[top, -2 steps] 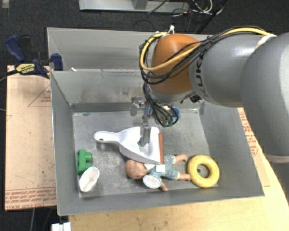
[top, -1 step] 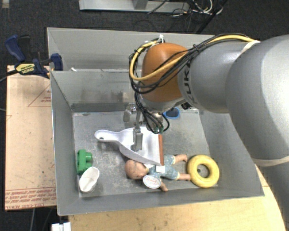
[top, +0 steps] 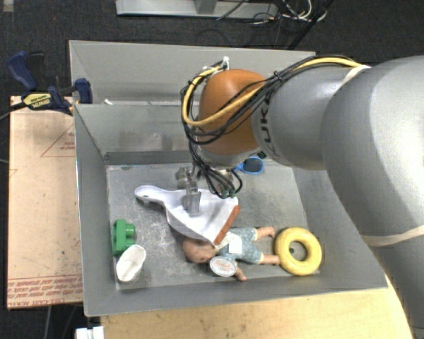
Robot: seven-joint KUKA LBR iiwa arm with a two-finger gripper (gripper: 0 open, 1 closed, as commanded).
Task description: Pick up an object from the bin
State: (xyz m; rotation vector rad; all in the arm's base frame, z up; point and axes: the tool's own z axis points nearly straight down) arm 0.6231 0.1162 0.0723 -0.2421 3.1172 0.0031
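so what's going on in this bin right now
A KUKA arm reaches in from the right, its gripper low over a white curved plastic piece in the middle of the bin. A small doll, a yellow ring and a green block lie nearby. The white piece is not yet lifted.

The arm [top: 353, 140] runs off the right edge and covers the far right corner of the bin [top: 92, 189]; a blue thing [top: 253, 165] (kind unclear) peeks from beneath its orange cover [top: 226, 111].
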